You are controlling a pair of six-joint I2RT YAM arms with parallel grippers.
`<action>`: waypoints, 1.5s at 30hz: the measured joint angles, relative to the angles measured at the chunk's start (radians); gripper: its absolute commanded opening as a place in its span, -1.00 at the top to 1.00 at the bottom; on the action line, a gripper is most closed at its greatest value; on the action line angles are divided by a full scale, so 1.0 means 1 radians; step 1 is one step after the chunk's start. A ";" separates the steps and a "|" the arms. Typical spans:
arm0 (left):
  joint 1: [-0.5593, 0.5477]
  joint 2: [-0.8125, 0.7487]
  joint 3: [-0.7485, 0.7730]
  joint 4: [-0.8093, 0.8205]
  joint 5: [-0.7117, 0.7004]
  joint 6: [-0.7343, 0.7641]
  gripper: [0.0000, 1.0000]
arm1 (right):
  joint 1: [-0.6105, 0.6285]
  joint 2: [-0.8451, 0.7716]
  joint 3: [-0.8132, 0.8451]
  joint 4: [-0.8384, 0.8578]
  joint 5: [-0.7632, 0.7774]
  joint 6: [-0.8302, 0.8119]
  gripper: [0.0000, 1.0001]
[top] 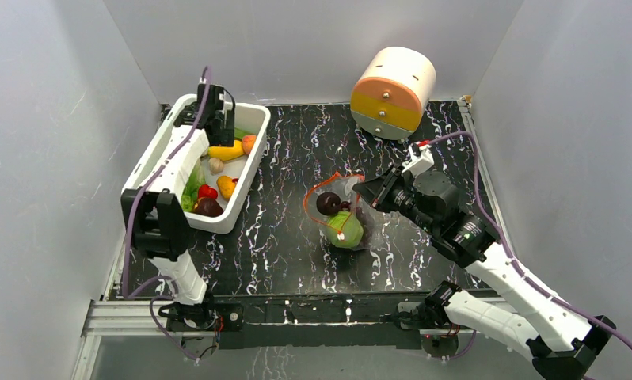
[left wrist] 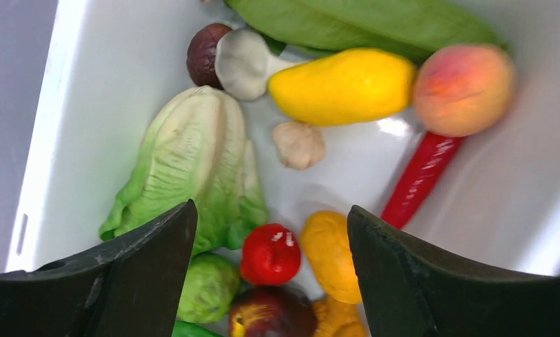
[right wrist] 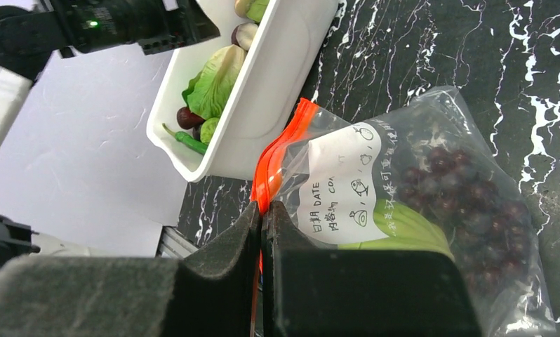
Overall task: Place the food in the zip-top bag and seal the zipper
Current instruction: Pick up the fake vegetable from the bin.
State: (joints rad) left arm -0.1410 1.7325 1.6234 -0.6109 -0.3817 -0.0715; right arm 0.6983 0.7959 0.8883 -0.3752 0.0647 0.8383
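Observation:
The clear zip-top bag (top: pixel 343 218) lies mid-table with its orange-red zipper (top: pixel 316 195) open in a loop. Inside it are a dark round fruit (top: pixel 327 203) and a green cabbage (top: pixel 347 232). My right gripper (top: pixel 374 192) is shut on the zipper strip (right wrist: pixel 284 151); in the right wrist view (right wrist: pixel 263 208) the purple grapes (right wrist: pixel 467 196) show through the bag (right wrist: pixel 347 182). My left gripper (top: pixel 215 131) hangs open and empty (left wrist: pixel 270 217) over the food in the white bin: yellow fruit (left wrist: pixel 340 84), peach (left wrist: pixel 463 88), small red fruit (left wrist: pixel 270 254), orange piece (left wrist: pixel 330 253).
The white bin (top: pixel 249 170) stands at the left and also holds lettuce (left wrist: pixel 193 161), a mushroom (left wrist: pixel 242 63), garlic (left wrist: pixel 298 144) and a red chilli (left wrist: pixel 421 175). A round orange-and-yellow drawer unit (top: pixel 392 91) stands at the back. Grey walls close in both sides.

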 measured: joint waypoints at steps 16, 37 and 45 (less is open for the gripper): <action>0.101 0.112 -0.209 0.253 -0.087 0.551 -0.87 | 0.000 0.024 0.080 -0.067 0.018 0.023 1.00; 0.172 0.211 -0.283 0.357 -0.097 0.628 -0.67 | 0.000 0.031 0.157 -0.146 0.058 0.032 1.00; 0.172 0.200 -0.306 0.394 -0.105 0.621 -0.39 | 0.000 0.010 0.157 -0.148 0.068 0.031 1.00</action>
State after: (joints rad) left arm 0.0311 1.9320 1.3170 -0.2173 -0.4866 0.5499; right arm 0.6983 0.8059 1.0454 -0.5236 0.1329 0.8696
